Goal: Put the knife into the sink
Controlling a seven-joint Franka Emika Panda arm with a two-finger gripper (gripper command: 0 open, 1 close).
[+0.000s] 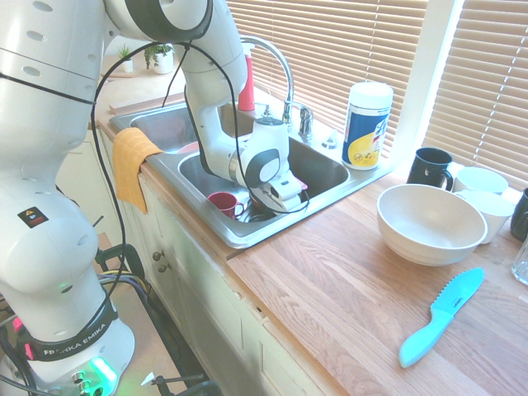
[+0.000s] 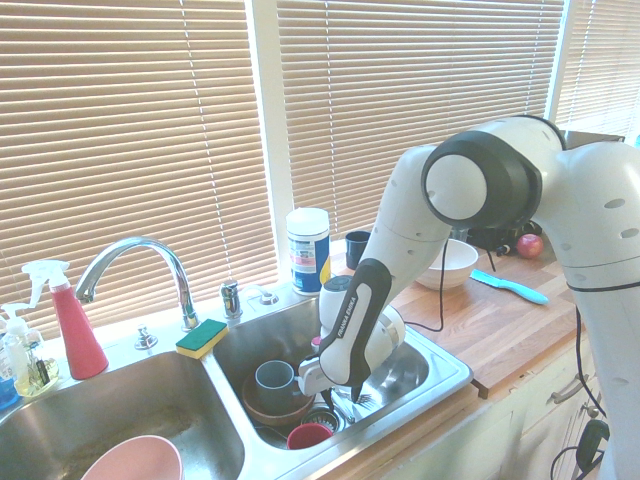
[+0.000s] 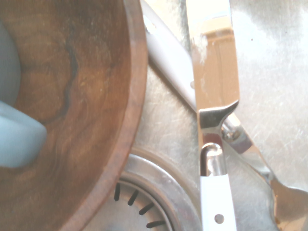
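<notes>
The knife [image 3: 214, 120], with a silver blade and white handle, shows in the wrist view against the steel floor of the sink [image 3: 274, 62]. It crosses over another white-handled utensil [image 3: 173, 62], beside the drain [image 3: 144, 192]. My gripper [image 1: 266, 205] [image 2: 352, 400] is down low inside the squarish basin of the sink [image 1: 247, 239] [image 2: 440, 375], next to a brown wooden bowl [image 2: 275, 410] [image 3: 72, 96]. The exterior views do not show the knife or whether the gripper holds it.
A grey-blue cup [image 2: 272, 380] sits in the wooden bowl, with a red cup [image 1: 223, 202] [image 2: 308, 436] nearby in the basin. On the wooden counter lie a turquoise knife [image 1: 440, 316], a white bowl [image 1: 429, 223] and mugs. The faucet [image 2: 140, 260] arches behind.
</notes>
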